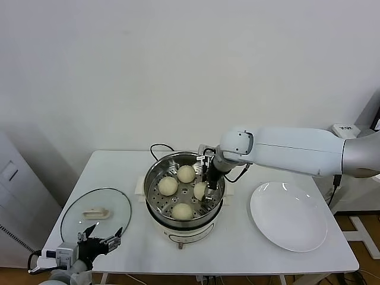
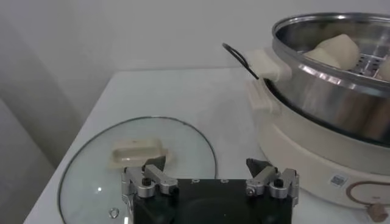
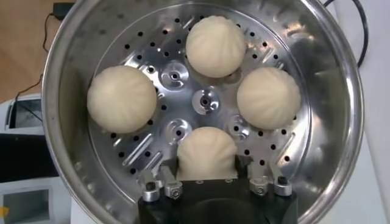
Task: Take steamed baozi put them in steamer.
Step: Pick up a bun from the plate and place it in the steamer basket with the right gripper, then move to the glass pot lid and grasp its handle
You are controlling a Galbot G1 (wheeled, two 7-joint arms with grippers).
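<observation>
Four pale baozi lie on the perforated tray of the steel steamer. Three lie free. The fourth baozi rests on the tray on the steamer's right side. My right gripper reaches down into the pot, its fingers spread on either side of this bun, not gripping it. My left gripper hangs open and holds nothing at the table's front left, over the edge of the glass lid.
A glass lid with a cream handle lies flat at the left front. A bare white plate sits at the right. The steamer's black cord runs behind it. The steamer's white base stands close to the left gripper.
</observation>
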